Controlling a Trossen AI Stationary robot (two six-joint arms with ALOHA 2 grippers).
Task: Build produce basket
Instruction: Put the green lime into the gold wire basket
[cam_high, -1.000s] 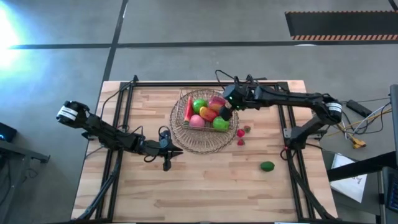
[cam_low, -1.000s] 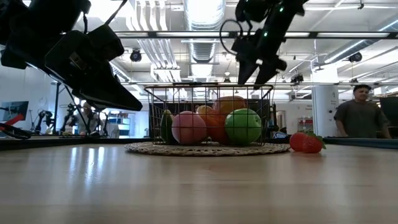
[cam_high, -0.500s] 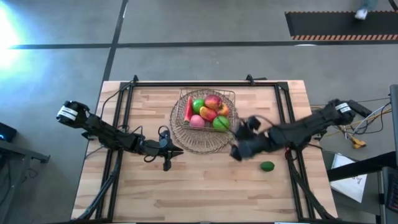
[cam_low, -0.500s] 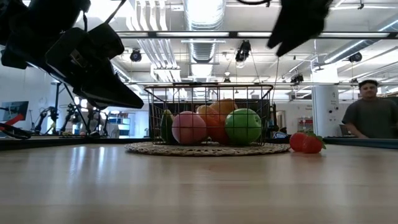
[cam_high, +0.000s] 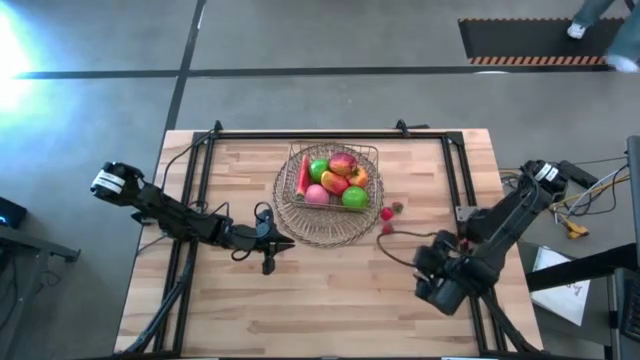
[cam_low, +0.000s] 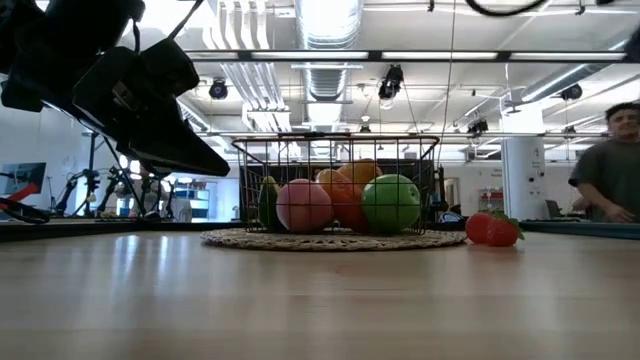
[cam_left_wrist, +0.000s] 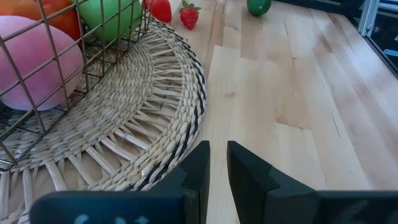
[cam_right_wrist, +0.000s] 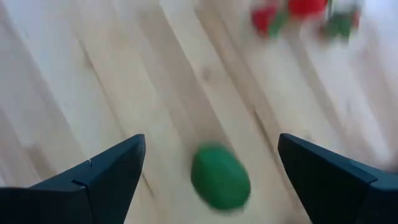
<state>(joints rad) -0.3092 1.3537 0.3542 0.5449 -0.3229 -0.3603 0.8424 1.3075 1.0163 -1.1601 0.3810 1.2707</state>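
Note:
The wire basket (cam_high: 332, 148) stands on a round woven tray (cam_high: 300, 226) mid-table and holds green, pink, orange and red produce (cam_high: 335, 178). Small red strawberry pieces (cam_high: 387, 214) lie on the wood to the right of the tray. A dark green piece (cam_right_wrist: 221, 177) lies on the table near the right edge. My right gripper (cam_right_wrist: 211, 143) hovers over it, open wide, one finger on either side and apart from it. In the high view that arm (cam_high: 432, 275) hides the green piece. My left gripper (cam_high: 272, 250) waits, shut, at the tray's near left rim (cam_left_wrist: 137, 124).
Black frame rails (cam_high: 200, 190) run along both sides of the table top. Bare wood lies between the tray and the near edge (cam_high: 330, 300). In the low view a person (cam_low: 612, 160) stands beyond the table on the right.
My right gripper has swung away from above the basket, toward the table's right and near edges, and now hangs over the dark green piece. The produce in the basket stays in place. My left arm has kept still.

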